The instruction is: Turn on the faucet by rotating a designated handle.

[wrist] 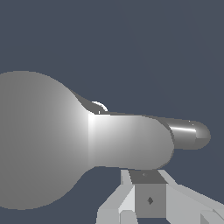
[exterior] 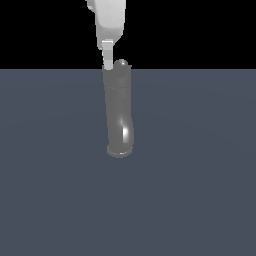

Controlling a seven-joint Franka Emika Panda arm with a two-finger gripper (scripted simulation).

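Hovering hand (exterior: 107,62) beside faucet (exterior: 119,110).

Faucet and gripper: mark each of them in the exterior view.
faucet (exterior: 118,112): exterior view, on the middle of its grey cylindrical body, above the bend.
gripper (exterior: 108,64): exterior view, at the lower end of the white finger beside the faucet's top.

Flat blue-grey floor (exterior: 200,190) filling the lower scene, plain black backdrop (exterior: 200,30) above
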